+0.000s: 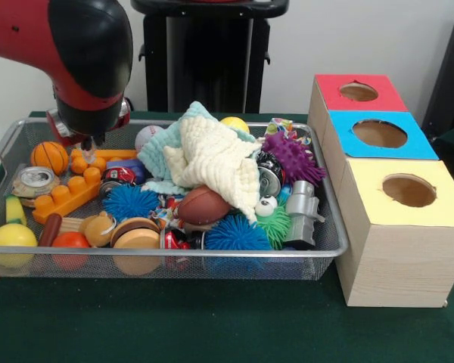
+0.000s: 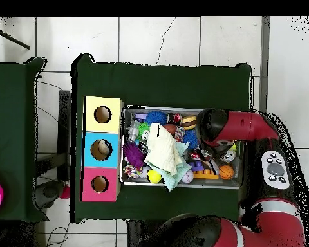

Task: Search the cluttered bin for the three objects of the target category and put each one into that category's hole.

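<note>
Above the bin's (image 1: 174,253) orange-brick corner, the tool (image 1: 88,144) hangs, gripper closed and empty; descend vertically, clear of the mesh wall and the cloth (image 1: 212,162).

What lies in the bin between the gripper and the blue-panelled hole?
In the front view, the gripper and the hole are separated by a heap of pale cloths and a purple spiky ball.

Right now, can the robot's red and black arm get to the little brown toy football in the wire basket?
Probably yes. The brown football lies on top of the pile, only its upper edge tucked under the cream knitted cloth. The arm hangs over the silver mesh bin's other end, so it must cross over first.
</note>
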